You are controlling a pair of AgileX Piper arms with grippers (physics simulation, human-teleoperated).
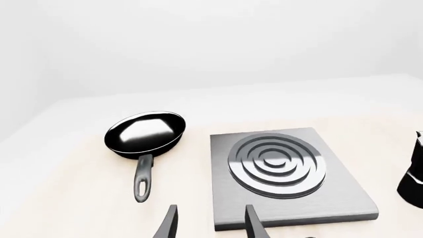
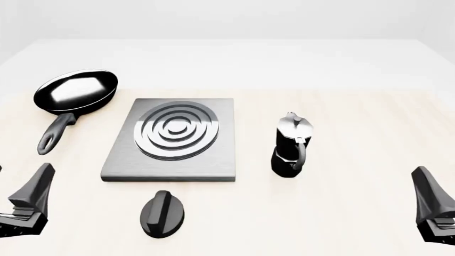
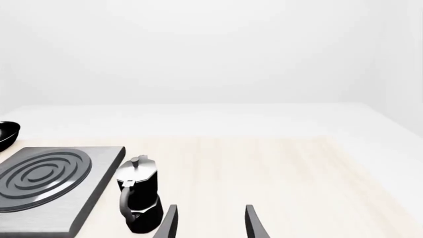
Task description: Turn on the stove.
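The stove is a flat brushed-grey slab [image 2: 221,156] with raised silver rings [image 2: 176,131] in the middle of the table. Its separate round black ridged knob [image 2: 163,214] lies just in front of the slab, nearer me. My left gripper [image 2: 32,198] is open and empty at the near left, well left of the knob. My right gripper [image 2: 431,201] is open and empty at the near right. The left wrist view shows the slab [image 1: 343,198] ahead of the open left gripper [image 1: 210,225]; the knob is out of that view. The right wrist view shows the slab [image 3: 99,168] and the open right gripper [image 3: 210,225].
A black frying pan [image 2: 74,92] lies left of the slab at the back, handle toward me; it also shows in the left wrist view [image 1: 145,133]. A black-and-silver moka pot [image 2: 291,146] stands right of the slab; it also shows in the right wrist view [image 3: 138,198].
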